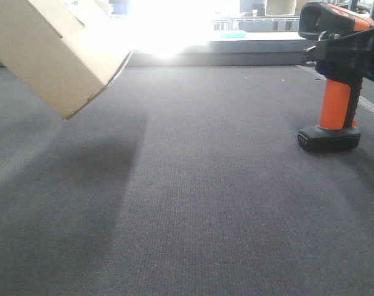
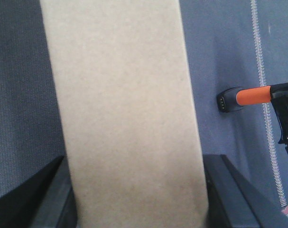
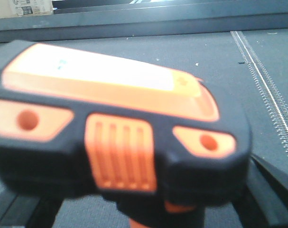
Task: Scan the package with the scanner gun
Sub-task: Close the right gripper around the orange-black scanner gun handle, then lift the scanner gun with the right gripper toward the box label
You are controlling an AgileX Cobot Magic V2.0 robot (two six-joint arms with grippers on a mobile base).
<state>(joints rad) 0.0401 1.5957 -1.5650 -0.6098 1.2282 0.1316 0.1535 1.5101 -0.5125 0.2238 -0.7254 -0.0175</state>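
Right wrist-mounted view first, nearest thing first: the scanner gun (image 3: 115,137) fills the frame, blurred, its orange-and-black head seen from behind. The dark fingers (image 3: 272,199) of the right tool (image 3: 144,216) show at the lower left and lower right corners on either side of it. From the front camera, that tool is clamped on the gun just under the head. The gun stands upright at the right of the frame with its orange handle vertical and its black base on the grey fabric surface (image 1: 205,203). Whether the base still bears on the surface or sits just above it, I cannot tell.

Left wrist view: the package (image 2: 125,114) — a plain tan cardboard box — runs up the middle of the frame from the bottom edge. The left tool (image 2: 134,199) is clenched on it, one dark finger on each side at the lower corners. In the front view, the package hangs tilted at the upper left, clear of the surface, one corner pointing down over its own shadow. It is well apart from the gun.

Beyond the gun, a pale stitched seam (image 3: 267,95) runs along the surface towards the far edge. Farther back, a low ledge (image 1: 254,46) crosses the upper part of the front view under strong white glare (image 1: 168,24).
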